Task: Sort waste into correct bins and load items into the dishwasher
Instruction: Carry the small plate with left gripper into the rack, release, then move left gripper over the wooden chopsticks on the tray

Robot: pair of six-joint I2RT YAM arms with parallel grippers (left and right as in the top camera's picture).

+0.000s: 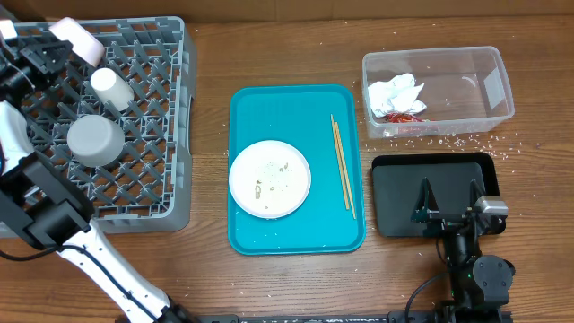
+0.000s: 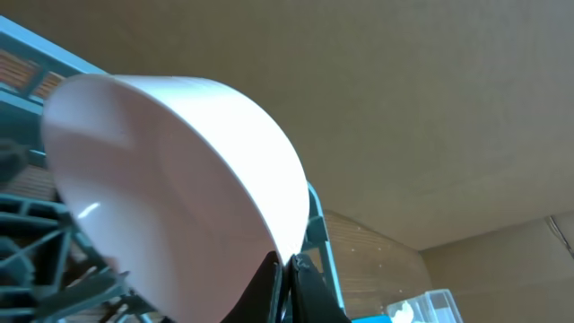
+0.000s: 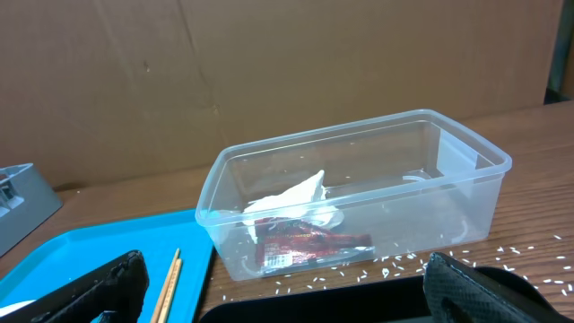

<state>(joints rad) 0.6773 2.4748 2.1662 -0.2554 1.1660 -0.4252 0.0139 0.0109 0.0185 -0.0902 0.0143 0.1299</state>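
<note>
Presently the left claw [image 2: 287,274] pinches the pinkish-white bowl [image 2: 170,188] over the dish rack [image 1: 134,213], the right claw [image 1: 448,199] gaping empty above the black tray [image 1: 395,199].

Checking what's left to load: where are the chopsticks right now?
In the overhead view, the chopsticks lie lengthwise along the right side of the teal tray, between the white plate and the tray's right edge.
</note>
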